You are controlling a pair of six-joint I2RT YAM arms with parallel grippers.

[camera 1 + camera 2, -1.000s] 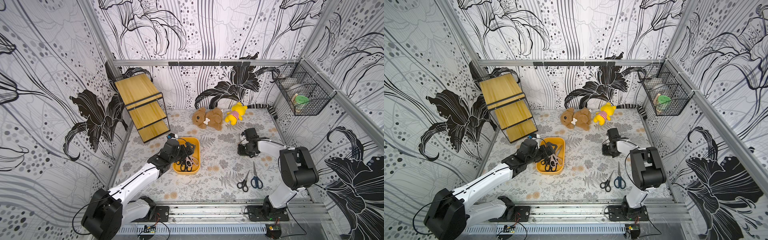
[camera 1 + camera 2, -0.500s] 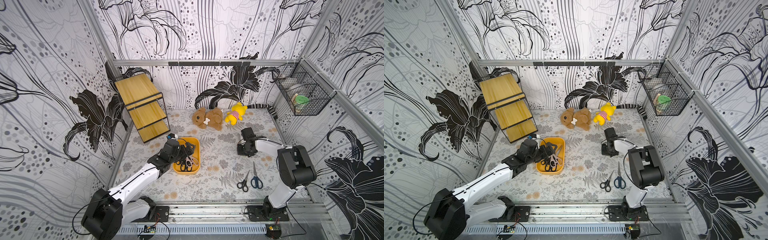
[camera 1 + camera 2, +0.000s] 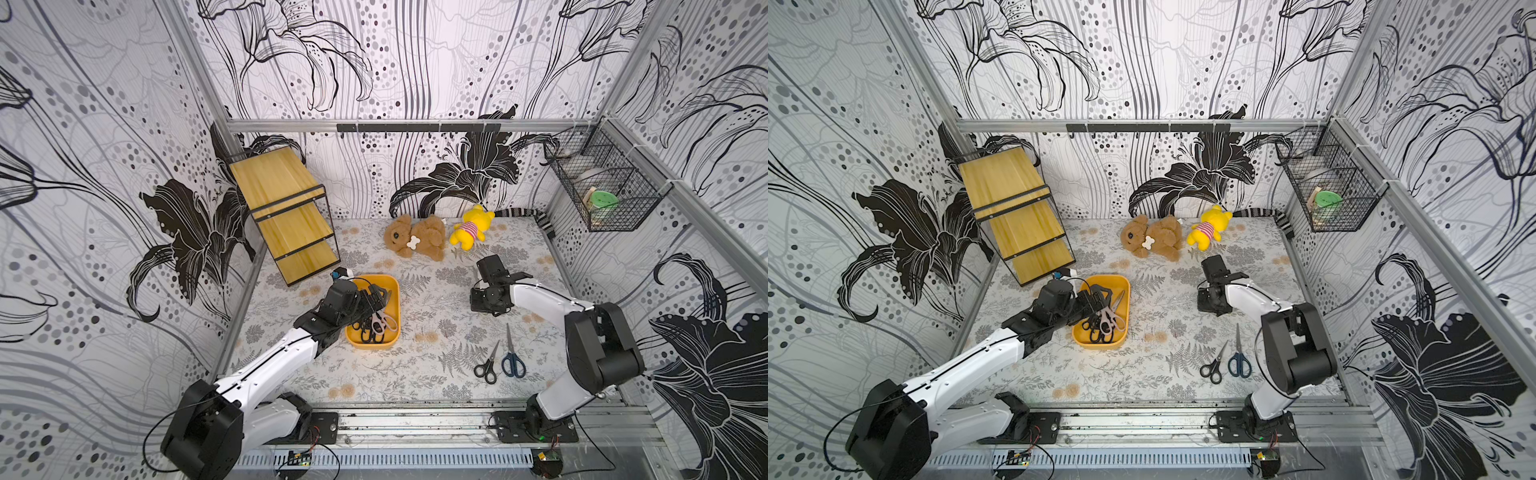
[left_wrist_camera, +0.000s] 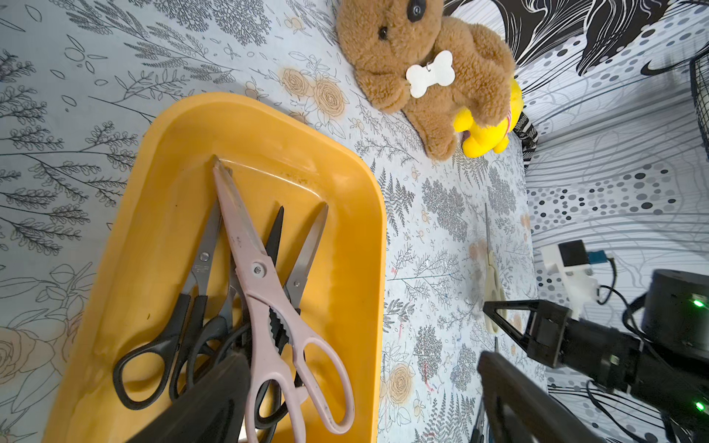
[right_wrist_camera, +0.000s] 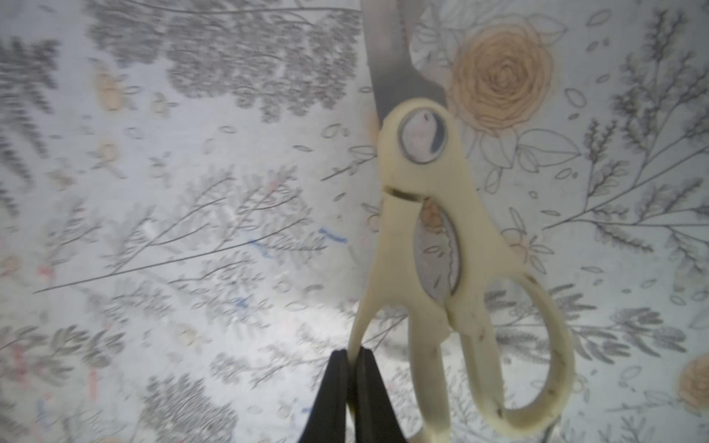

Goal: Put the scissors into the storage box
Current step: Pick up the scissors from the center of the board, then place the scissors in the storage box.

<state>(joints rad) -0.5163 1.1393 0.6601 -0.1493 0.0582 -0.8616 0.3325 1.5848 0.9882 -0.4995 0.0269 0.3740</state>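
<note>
Cream-handled steel scissors [image 5: 397,237] sit low at the floral mat [image 5: 192,230], well apart from the orange-yellow plastic storage box [image 4: 268,126], one handle loop pinched by the right gripper [image 5: 352,354]. Left gripper [image 4: 360,358], spread wide, hangs over that box's pinkish and black-handled scissors [image 4: 264,291].

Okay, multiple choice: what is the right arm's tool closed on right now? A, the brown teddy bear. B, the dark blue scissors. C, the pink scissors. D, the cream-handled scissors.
D: in the right wrist view the right tool is pinched shut on one handle loop of the cream-handled scissors.
</note>
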